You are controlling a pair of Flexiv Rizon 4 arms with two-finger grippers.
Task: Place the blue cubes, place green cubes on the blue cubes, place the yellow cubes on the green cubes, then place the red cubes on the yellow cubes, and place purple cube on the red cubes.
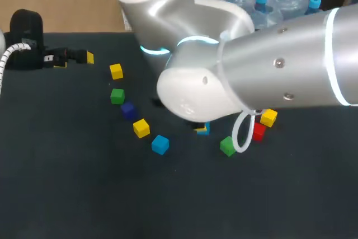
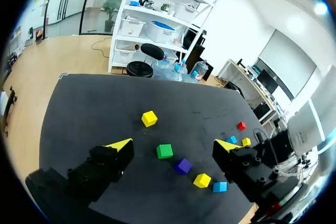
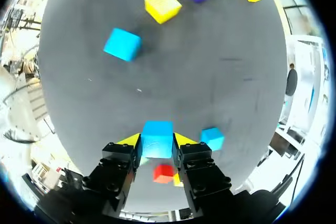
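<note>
The right pincer (image 3: pixel 157 144) is clamped on a blue cube (image 3: pixel 157 135), one finger pressing each side. A second blue cube (image 3: pixel 212 138) lies just beside it on the table (image 3: pixel 210 77), and a red cube (image 3: pixel 164 173) shows under it. The left pincer (image 2: pixel 172 146) gapes wide, with a green cube (image 2: pixel 164 151) and a purple cube (image 2: pixel 182 166) lying ahead of it.

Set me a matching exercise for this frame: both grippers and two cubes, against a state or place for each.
1 left gripper
2 right gripper
3 purple cube
4 red cube

a shut on blue cube
b left half of the table, between green cube and yellow cube
c open, empty
d right half of the table

Pairs: 1-c, 2-a, 3-b, 4-d
</note>
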